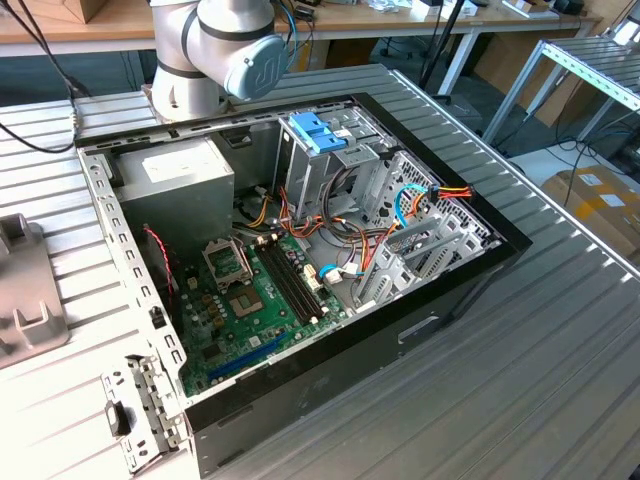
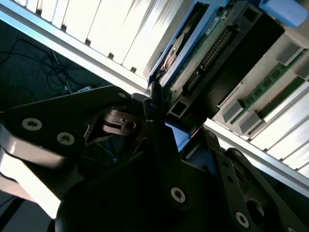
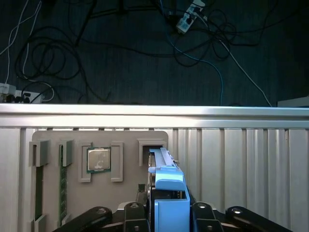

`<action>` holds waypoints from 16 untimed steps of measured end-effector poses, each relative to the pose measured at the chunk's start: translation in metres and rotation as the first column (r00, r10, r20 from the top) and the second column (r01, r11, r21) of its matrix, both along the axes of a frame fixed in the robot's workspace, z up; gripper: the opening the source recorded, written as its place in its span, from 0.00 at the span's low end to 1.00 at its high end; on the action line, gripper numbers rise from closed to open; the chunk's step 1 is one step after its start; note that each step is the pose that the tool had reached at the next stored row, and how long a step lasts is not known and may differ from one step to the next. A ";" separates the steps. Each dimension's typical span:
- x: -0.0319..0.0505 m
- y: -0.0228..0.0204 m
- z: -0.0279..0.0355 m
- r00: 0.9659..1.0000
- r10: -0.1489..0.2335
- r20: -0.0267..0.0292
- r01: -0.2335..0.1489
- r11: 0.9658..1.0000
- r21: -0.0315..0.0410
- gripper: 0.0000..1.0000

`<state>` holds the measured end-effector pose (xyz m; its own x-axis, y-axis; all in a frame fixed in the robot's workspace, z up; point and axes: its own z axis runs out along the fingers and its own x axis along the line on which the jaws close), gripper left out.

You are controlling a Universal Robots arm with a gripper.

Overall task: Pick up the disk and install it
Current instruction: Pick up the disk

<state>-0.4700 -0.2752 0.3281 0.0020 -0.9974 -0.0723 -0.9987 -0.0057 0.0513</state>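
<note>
In the first wrist view we see the disk (image 3: 165,180) held on edge in the claw, clear above the grey holder plate (image 3: 99,205) on the slatted counter (image 3: 241,169). Its long axis runs straight away from the claw (image 3: 170,220) toward the counter's far rim. The claw straddles the disk's near, blue-tabbed end, with a dark link close on each side of the blue plastic. It is truly clamped.
</note>
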 end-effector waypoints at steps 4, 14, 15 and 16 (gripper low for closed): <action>0.0000 0.0000 0.0020 1.000 0.000 0.000 0.000 1.000 0.001 0.37; 0.0000 0.0000 0.0077 1.000 0.000 0.000 0.000 1.000 0.004 0.37; 0.0000 0.0000 0.0083 1.000 0.000 0.000 0.000 1.000 0.004 0.37; 0.0000 0.0000 0.0089 1.000 0.000 0.000 0.000 1.000 0.004 0.37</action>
